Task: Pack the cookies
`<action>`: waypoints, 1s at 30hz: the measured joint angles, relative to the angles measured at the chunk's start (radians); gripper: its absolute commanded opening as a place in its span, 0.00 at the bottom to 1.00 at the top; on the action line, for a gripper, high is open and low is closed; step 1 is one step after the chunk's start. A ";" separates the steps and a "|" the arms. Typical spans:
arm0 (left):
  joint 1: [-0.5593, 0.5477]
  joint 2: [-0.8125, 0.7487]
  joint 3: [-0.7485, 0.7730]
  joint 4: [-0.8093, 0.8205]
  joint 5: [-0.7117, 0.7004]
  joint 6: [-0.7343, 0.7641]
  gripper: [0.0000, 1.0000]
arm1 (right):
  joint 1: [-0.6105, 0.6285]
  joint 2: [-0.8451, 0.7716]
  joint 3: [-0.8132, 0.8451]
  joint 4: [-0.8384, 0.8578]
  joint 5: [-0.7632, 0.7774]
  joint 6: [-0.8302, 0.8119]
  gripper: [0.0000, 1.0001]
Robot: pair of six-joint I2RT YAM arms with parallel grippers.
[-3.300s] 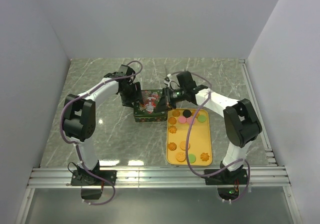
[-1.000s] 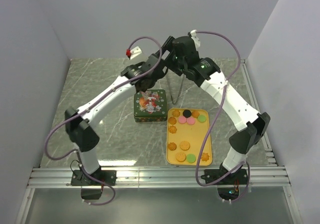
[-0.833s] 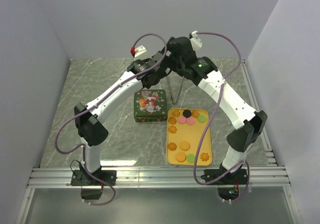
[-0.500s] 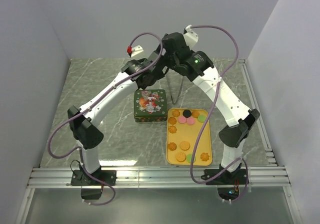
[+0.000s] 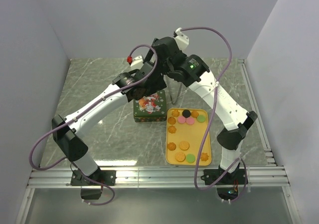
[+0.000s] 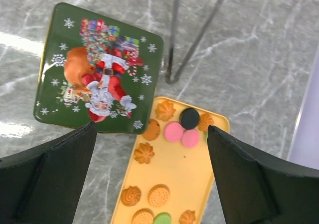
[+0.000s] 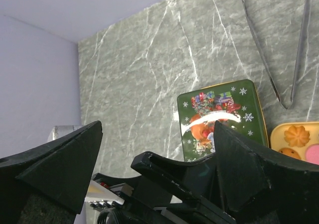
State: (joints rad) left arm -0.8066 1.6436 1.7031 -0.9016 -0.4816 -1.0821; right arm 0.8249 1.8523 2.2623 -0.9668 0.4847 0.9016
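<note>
The cookies (image 5: 187,117) lie loose on a yellow tray (image 5: 198,136), two rows and one more cookie at its far end and a group (image 5: 185,152) at its near end. The left wrist view shows pink (image 6: 174,132), black (image 6: 190,118) and golden-brown ones (image 6: 158,195). A green Santa tin (image 5: 149,106) sits with its lid on, left of the tray. Both arms are raised high above the tin. My left gripper (image 6: 151,129) is open over the tin's corner and the tray, holding nothing. My right gripper (image 7: 158,124) is open, above the left arm's wrist.
Metal tongs (image 5: 175,88) lie on the marble table (image 5: 99,84) just behind the tray, also seen as tongs (image 6: 177,39) in the left wrist view. White walls close the back and sides. Cables loop off both wrists.
Both grippers have left the tin's sides and risen high above it. Over the last second the wrists drifted left, the left elbow swung down-left, and the left jaws widened.
</note>
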 measured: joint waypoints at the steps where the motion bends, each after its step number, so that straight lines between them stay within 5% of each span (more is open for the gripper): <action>1: 0.000 -0.005 -0.003 0.007 0.010 0.000 0.99 | 0.005 0.000 0.008 -0.007 0.007 0.005 1.00; 6: -0.014 -0.025 -0.001 0.023 0.000 0.004 1.00 | 0.028 -0.026 -0.001 0.013 0.052 -0.002 1.00; 16: -0.039 -0.084 -0.004 0.087 0.043 0.066 0.99 | 0.078 -0.248 -0.292 0.195 0.073 0.057 1.00; 30: -0.009 -0.092 -0.049 0.164 0.101 0.066 0.99 | 0.082 -0.174 -0.169 0.115 0.100 0.048 1.00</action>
State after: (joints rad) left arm -0.8154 1.5513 1.6539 -0.7372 -0.3809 -1.0164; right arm 0.9073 1.6779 2.0937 -0.8520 0.5846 0.9493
